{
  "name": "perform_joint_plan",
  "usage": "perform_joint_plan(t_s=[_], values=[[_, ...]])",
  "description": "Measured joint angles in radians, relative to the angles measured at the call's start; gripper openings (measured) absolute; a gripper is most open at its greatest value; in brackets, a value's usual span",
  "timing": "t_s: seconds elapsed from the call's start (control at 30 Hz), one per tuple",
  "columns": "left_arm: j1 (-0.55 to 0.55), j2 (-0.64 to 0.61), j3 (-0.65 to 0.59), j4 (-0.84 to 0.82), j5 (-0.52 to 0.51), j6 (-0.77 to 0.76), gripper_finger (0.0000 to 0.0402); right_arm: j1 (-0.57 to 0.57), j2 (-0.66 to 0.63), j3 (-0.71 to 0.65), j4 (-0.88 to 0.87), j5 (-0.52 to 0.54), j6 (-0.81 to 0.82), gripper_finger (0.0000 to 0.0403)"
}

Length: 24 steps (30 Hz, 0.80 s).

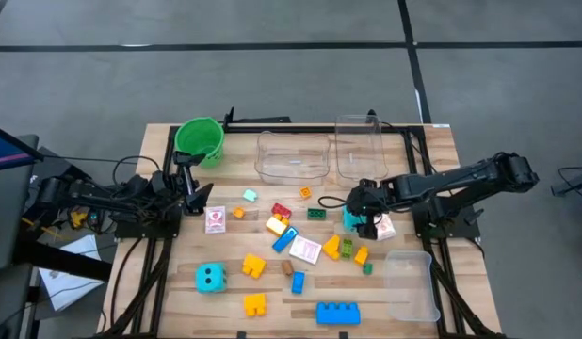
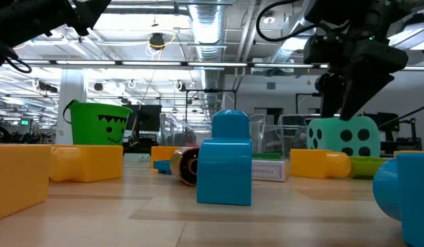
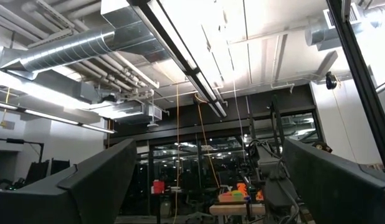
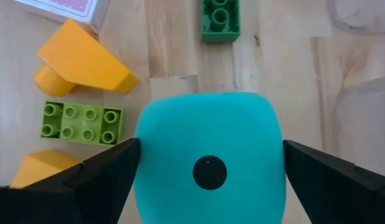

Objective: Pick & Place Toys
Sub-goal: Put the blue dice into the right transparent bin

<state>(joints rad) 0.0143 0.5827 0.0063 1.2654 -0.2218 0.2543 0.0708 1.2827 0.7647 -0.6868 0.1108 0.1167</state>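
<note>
Dice (image 4: 210,165), rounded cyan cube showing one black dot, sits between my right gripper's (image 1: 363,218) spread fingers (image 4: 86,180); green block (image 4: 220,20) at twelve o'clock. My left gripper (image 1: 187,181) also spread.

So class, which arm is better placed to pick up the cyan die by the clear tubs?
The right. The right gripper is directly over that cyan die, fingers open on either side. The left gripper is raised beside the green bucket, pointing upward.
</note>
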Motion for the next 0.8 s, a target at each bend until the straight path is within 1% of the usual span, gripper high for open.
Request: perform_joint_plan(t_s=[0.27,0.6,0.8], values=[[0.000,0.000,0.000,0.000,0.000,-0.002,0.0400,0.000,0.000,-0.002,-0.009,-0.020,0.024,0.0381],[0.000,0.000,0.000,0.000,-0.001,-0.003,0.0400,-0.003,-0.094,-0.008,-0.034,-0.005,0.038,0.0381],[0.000,0.000,0.000,0.001,-0.003,-0.004,0.0400,-0.002,-0.081,-0.007,-0.057,-0.002,0.048,0.0381]])
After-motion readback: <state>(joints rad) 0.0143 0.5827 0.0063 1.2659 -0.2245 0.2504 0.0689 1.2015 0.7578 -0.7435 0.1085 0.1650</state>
